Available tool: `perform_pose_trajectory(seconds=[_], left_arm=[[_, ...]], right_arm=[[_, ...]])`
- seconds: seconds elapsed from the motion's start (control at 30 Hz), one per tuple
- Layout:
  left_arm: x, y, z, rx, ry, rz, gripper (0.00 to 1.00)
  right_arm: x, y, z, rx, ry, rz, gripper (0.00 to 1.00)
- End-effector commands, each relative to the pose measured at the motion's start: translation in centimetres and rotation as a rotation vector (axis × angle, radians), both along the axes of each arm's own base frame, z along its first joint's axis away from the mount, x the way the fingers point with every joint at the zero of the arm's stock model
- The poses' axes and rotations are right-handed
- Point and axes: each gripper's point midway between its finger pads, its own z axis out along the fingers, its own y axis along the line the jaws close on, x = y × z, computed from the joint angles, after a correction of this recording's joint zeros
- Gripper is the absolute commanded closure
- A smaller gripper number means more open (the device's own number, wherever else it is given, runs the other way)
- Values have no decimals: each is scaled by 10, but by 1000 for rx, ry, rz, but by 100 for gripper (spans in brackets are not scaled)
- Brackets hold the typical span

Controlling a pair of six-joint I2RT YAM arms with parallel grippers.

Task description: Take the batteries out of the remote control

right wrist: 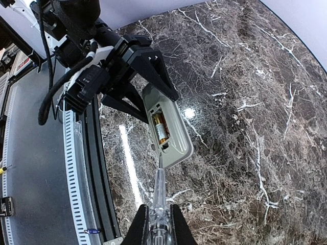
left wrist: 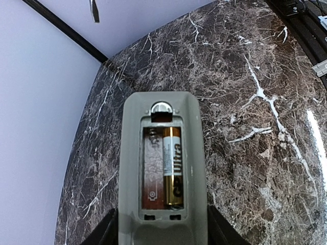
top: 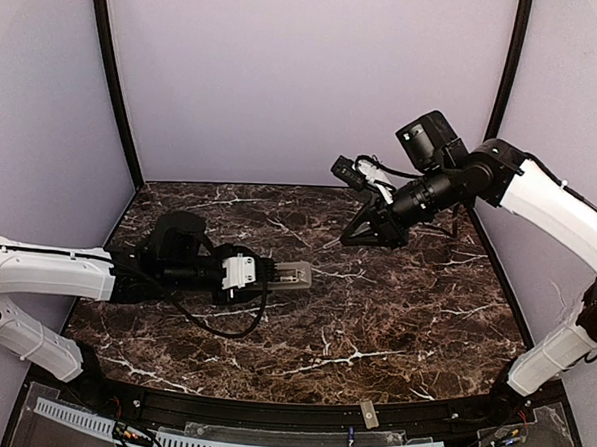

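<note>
Right jaws pinch a screwdriver [right wrist: 159, 201]; left jaws, half-open, clamp the remote control [left wrist: 195, 168].

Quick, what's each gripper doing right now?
Left gripper: closed on the remote control.
Right gripper: closed on a thin screwdriver.

A clear-handled tool [right wrist: 159, 196] hangs over the dark marble table [right wrist: 255, 127].

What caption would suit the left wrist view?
Open-backed remote control over the marble table: one battery in, one slot empty.
</note>
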Motion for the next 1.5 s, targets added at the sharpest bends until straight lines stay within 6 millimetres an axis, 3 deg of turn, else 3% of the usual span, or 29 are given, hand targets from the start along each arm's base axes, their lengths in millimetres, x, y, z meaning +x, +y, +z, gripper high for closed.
perform_pose_trajectory(seconds=[0.0,0.37,0.73,1.47], left_arm=[[-8,-1,17,-41,-64,-65,100],[-21,0,6,13,-128,-167,100],[-21,-2,-6,58,-140,-201,100],[-20,-5,-16,96,-108,-214,100]], right_arm=[[-4,-2,-3,-60,-9,34,100],[-9,11,-8,-103,-2,64,100],[-19,26,-18,-109,14,105,100],[-18,53,-44,-128,86,126,100]])
